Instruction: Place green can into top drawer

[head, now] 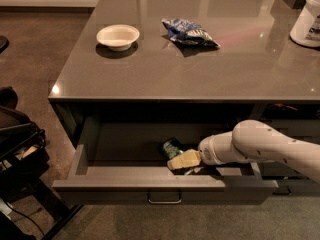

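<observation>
the top drawer (140, 184) stands pulled out, its left half open from above with free room to reach in. the counter (200, 69) overhangs its rear. the gripper (181, 161) sits inside at centre-right, the green can (171, 147) just beside it. the arm (270, 146) blocks the right end.
</observation>
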Robot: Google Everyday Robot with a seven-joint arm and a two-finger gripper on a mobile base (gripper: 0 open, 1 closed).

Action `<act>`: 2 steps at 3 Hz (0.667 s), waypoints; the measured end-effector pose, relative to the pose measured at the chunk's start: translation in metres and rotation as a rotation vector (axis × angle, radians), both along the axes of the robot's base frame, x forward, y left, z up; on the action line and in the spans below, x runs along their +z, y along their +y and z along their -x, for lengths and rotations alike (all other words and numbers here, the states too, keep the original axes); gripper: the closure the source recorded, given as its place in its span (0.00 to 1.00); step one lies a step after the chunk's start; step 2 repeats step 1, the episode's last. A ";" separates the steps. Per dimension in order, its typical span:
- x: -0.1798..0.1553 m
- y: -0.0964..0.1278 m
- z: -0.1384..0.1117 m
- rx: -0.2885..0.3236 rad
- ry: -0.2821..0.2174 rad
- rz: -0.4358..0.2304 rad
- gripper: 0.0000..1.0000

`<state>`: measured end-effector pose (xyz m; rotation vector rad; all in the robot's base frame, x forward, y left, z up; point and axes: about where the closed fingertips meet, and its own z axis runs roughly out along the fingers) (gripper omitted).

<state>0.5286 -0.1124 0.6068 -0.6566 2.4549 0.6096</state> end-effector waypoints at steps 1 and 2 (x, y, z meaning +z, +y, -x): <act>0.000 0.000 0.000 0.000 0.000 0.000 0.00; 0.000 0.000 0.000 0.000 0.000 0.000 0.00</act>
